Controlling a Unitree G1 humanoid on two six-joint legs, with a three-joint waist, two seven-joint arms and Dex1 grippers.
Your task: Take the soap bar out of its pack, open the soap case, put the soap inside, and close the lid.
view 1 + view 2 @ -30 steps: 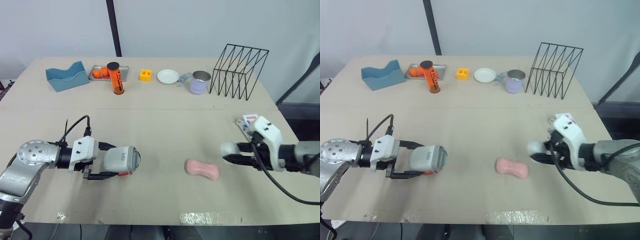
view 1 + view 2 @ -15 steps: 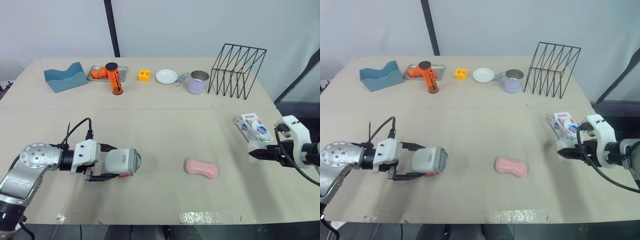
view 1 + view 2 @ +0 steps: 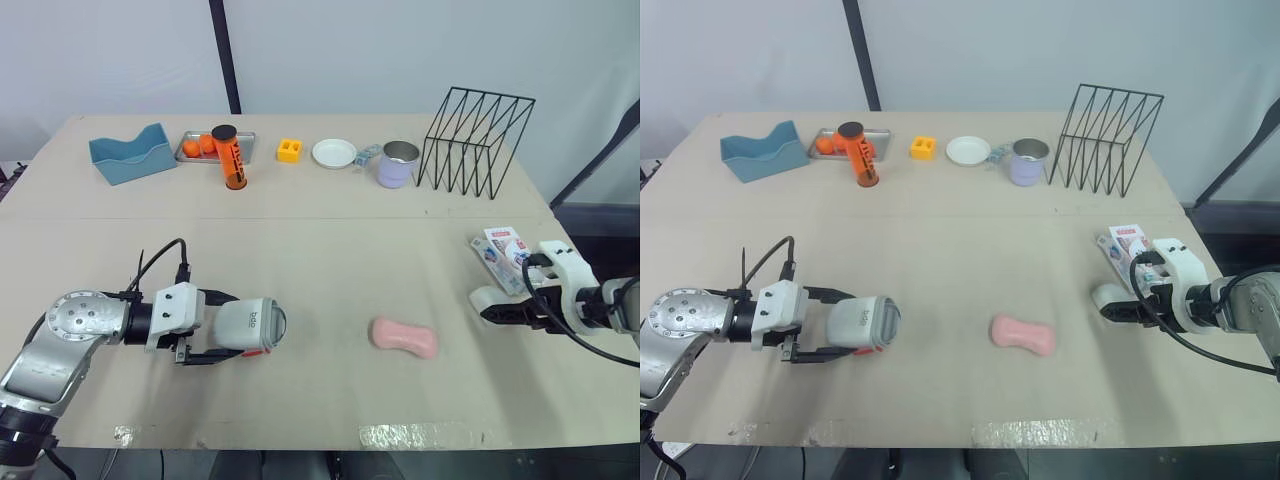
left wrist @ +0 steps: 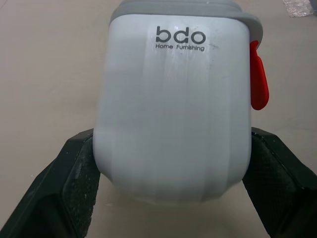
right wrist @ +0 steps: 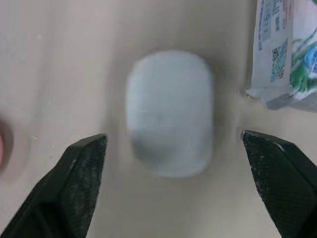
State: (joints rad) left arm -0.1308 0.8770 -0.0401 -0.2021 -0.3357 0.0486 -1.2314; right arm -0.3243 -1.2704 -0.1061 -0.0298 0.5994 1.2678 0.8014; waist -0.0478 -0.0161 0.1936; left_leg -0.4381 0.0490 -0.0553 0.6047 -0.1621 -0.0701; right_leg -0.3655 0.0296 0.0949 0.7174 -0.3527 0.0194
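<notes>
Tan table [image 3: 330, 240] holds a pink soap [image 3: 404, 337]. Right of the soap: lid [image 3: 487, 297], pack [image 3: 503, 252]. Left: case [image 3: 250, 326]. Well behind it, in a row: bin [image 3: 130, 155], tray [image 3: 250, 143], tube [image 3: 232, 160], block [image 3: 290, 150], plate [image 3: 334, 153], mug [image 3: 398, 165], rack [image 3: 478, 145].

In the right wrist view the white oval piece [image 5: 170, 111] is blurred, and the soap pack [image 5: 285, 49] and pink soap bar [image 5: 1, 144] run off its edges. Bits [image 3: 367, 154] beside the cup [image 3: 398, 166] are too small to identify.
</notes>
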